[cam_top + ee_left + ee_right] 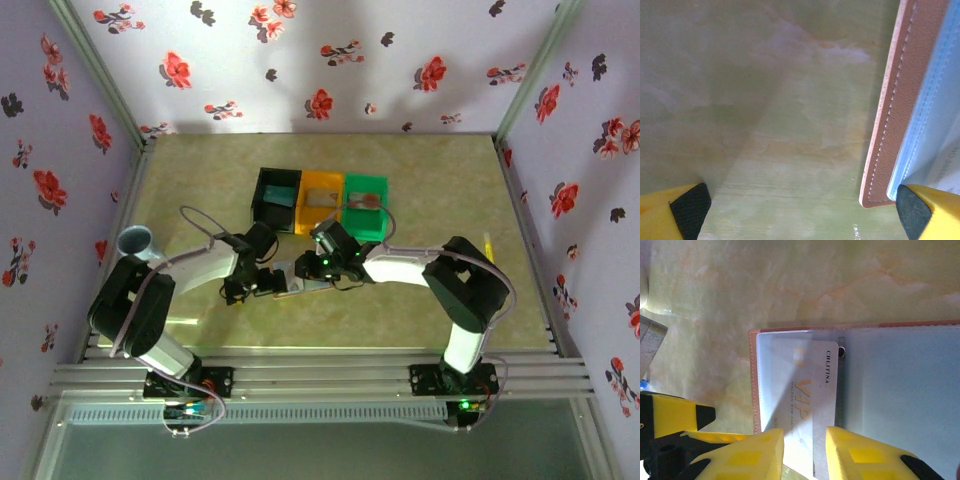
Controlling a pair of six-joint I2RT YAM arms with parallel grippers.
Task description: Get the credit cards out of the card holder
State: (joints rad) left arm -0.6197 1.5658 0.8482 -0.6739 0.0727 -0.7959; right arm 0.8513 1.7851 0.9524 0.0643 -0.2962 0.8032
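Left gripper (801,212) fully spread, one pad (912,212) touching card holder (900,100) at 3 o'clock. Right gripper (805,450), jaws narrowly apart, over pale card (810,390); grip unclear.

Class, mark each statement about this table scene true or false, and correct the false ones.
1. The card holder lies open, blue-grey inside up. True.
2. A white card with gold VIP lettering sits in it. True.
3. The left gripper is shut. False: its fingers stand wide apart.
4. The three bins are red, blue and white. False: there is a black bin, an orange bin and a green bin.
5. The holder lies inside a bin. False: it lies on the table.
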